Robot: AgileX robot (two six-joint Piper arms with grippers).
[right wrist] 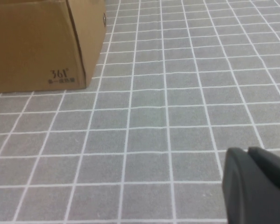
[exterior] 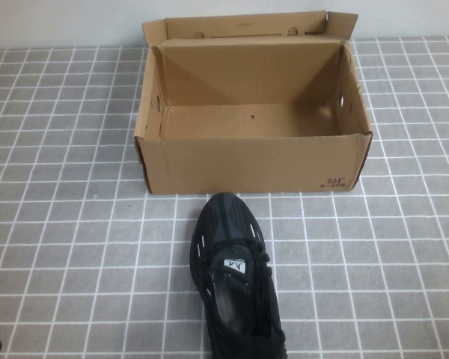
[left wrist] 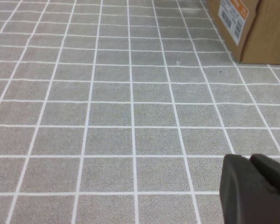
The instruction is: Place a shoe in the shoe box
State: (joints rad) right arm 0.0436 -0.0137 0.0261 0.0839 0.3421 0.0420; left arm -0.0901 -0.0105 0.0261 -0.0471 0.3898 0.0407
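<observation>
Nearest the robot, the all-black mesh sneaker with black laces and a white tongue label [exterior: 233, 280] lies on the grey, white-gridded counter [exterior: 67, 224], its heel at the near edge of the high view and its toe pointing away. Its long axis therefore runs near to far, aimed at the box.

The left end effector [left wrist: 254, 189] hovers low over bare counter on the left side, and the right end effector [right wrist: 256, 184] does likewise on the right. Each shows only dark finger bodies close together, and both are pressed together. The shoe appears in neither wrist view, so which arm is nearer is unclear; it lies between them.

Beyond the toe, just apart from it, stands the plain brown corrugated cardboard shoe box [exterior: 254, 161], open-topped and empty.
</observation>
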